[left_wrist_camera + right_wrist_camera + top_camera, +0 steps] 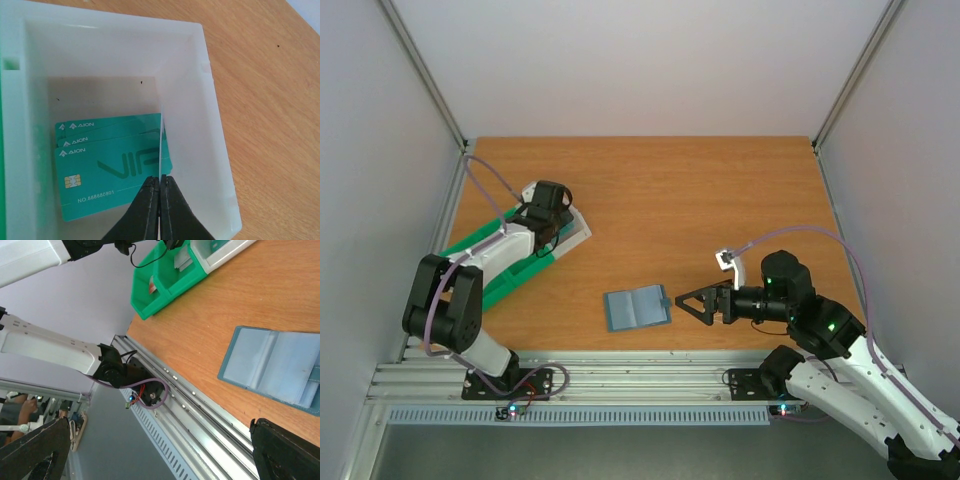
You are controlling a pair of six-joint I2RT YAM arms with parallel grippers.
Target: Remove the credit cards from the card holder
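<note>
The slate-blue card holder [637, 308] lies open and flat on the table, also in the right wrist view [277, 367]; I see no card in its leaves. My right gripper [693, 306] hangs open just right of its tab clasp, with nothing between the fingers [35, 450]. My left gripper [161, 179] is shut on a thin card [161, 142] seen edge-on. It holds that card upright inside the clear box [216, 125]. Several teal credit cards [110, 165] lie stacked on the box floor, under and left of the held card.
The clear box stands at the end of a green tray [490, 268] at the table's left. In the right wrist view the tray [165, 282] is at the top. A metal rail [640, 378] runs along the near edge. White walls enclose the sides and back.
</note>
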